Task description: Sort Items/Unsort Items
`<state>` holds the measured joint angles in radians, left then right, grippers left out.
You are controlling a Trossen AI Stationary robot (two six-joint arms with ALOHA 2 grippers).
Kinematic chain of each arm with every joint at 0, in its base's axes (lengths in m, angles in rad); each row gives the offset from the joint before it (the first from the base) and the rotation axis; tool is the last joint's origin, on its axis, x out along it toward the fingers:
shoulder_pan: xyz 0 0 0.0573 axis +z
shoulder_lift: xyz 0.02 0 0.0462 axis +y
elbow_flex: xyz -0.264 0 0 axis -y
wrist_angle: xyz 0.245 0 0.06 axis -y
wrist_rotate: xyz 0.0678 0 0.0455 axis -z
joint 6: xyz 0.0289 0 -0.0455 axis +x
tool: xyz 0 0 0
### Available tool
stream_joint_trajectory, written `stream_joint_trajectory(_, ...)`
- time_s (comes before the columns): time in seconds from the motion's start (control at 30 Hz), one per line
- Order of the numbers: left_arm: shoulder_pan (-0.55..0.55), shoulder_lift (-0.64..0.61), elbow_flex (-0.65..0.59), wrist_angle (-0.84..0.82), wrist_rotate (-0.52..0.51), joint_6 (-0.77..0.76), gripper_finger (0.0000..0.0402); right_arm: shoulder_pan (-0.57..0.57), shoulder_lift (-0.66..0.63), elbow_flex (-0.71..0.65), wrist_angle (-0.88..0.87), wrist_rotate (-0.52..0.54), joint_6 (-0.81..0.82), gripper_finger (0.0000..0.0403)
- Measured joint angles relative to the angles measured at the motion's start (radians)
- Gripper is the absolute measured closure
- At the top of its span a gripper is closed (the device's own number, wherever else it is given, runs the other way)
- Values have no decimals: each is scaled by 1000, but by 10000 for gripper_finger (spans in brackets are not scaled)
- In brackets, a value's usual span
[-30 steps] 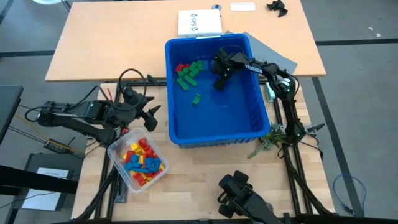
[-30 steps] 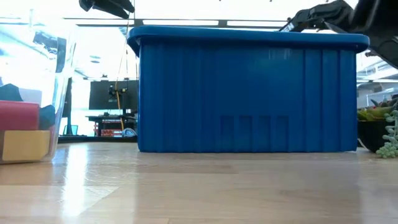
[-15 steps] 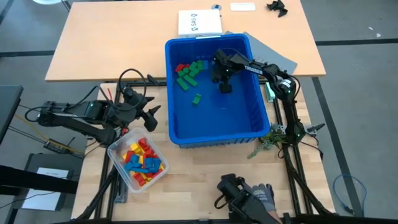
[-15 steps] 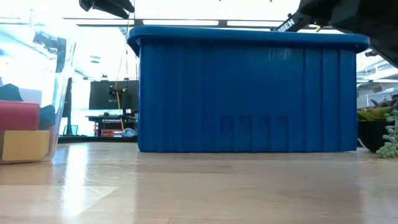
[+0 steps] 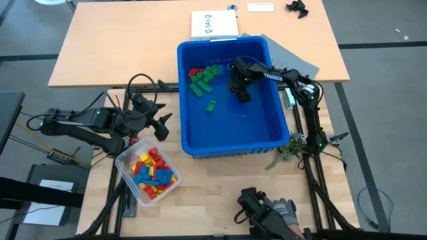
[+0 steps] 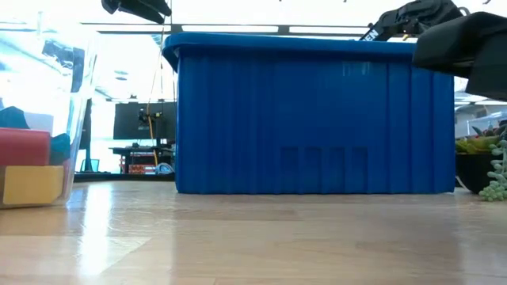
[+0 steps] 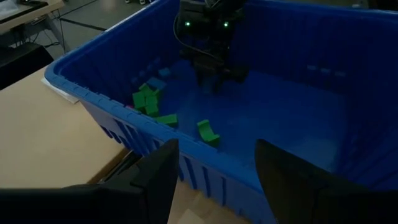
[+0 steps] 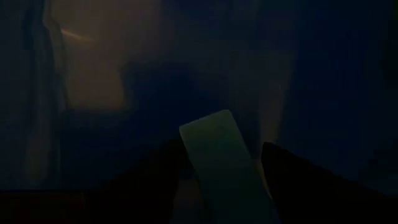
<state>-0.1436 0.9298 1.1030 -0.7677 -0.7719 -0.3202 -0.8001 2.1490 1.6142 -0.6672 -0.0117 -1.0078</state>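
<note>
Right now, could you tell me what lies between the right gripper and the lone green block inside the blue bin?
Only bare bin floor separates the right gripper from the lone green block, as the high view shows.

place: office lab | cue: monitor (image 6: 135,120), desks behind robot table (image 5: 87,53)

Even bright overhead light, window glare behind the blue bin (image 6: 317,119), right wrist view dark, blurred

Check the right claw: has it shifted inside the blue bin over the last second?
Yes. In the high view the right claw has moved slightly away from the green blocks, toward the blue bin's near wall.
</note>
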Motion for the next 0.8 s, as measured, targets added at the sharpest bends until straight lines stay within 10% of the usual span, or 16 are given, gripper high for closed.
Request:
stream_joint_trajectory(0.17,0,0,0,0,1,-2,183,2,2,-1,-9,5,26,196)
stream_joint_trajectory(0.57,0,0,0,10,2,0,183,8,-21,-5,-15,24,193,392)
stream_joint_trajectory(0.8,0,0,0,10,2,1,183,7,-113,-7,-25,0,266,399)
